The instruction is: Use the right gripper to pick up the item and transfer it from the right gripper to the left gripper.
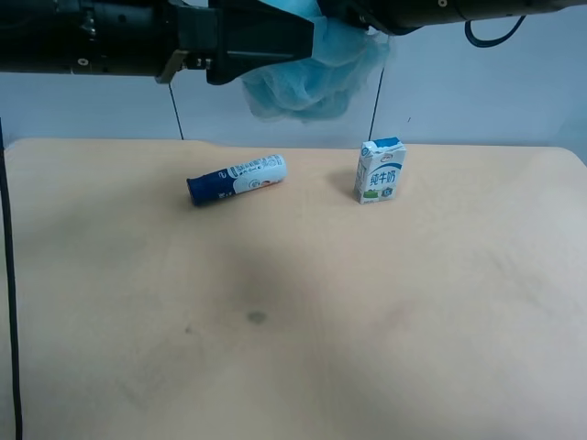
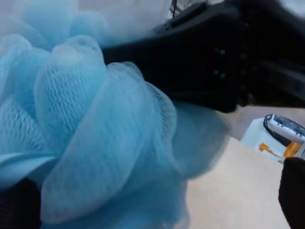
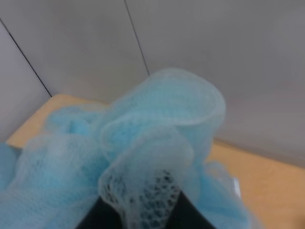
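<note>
The item, a fluffy light-blue mesh pouf (image 1: 303,87), hangs in the air above the table's far edge, between two black arms. In the right wrist view the pouf (image 3: 157,119) fills the lower part of the frame, and my right gripper (image 3: 143,214) is shut on a fold of its mesh. The left wrist view has the pouf (image 2: 86,119) up close, lying between the wide-open fingers of my left gripper (image 2: 152,200), with the right gripper's black body just beyond it. In the exterior high view, the arm at the view's left ends in a gripper (image 1: 275,46) against the pouf. The gripper (image 1: 367,18) of the arm at the view's right is partly hidden.
A blue-and-white tube (image 1: 237,179) lies on its side on the tan table (image 1: 321,321), below the pouf and slightly left. A small white-and-blue milk carton (image 1: 380,170) stands upright to its right, also seen as the carton (image 2: 281,136). A pale wall rises behind the table.
</note>
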You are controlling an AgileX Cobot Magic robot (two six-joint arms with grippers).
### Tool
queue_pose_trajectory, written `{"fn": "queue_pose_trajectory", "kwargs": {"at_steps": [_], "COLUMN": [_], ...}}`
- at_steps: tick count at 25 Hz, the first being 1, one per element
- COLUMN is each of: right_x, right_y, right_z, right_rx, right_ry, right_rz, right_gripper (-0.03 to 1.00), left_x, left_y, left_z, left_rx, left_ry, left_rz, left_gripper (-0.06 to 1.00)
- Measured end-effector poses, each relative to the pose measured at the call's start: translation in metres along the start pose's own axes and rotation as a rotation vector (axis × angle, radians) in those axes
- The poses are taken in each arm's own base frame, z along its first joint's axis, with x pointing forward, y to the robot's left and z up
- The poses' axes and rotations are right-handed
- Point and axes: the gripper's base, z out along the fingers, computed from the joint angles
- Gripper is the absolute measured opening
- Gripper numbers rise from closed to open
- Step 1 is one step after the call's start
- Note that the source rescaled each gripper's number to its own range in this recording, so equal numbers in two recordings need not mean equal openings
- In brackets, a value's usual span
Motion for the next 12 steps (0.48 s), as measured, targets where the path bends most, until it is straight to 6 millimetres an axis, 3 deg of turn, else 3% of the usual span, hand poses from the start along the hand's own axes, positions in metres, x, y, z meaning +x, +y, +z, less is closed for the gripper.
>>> {"fn": "queue_pose_trajectory", "kwargs": {"at_steps": [12], "right_x": [-0.004], "right_y": [0.0], "right_z": [0.0], "right_rx": [0.001], "right_ry": [-0.041], "right_rz": [0.015], "right_gripper": [0.0], "left_x": [0.017], "left_y": [0.014], "left_z": [0.019], "left_rx": [-0.013], "left_ry": [0.066], "left_rz": [0.014], "left_gripper": [1.0]}}
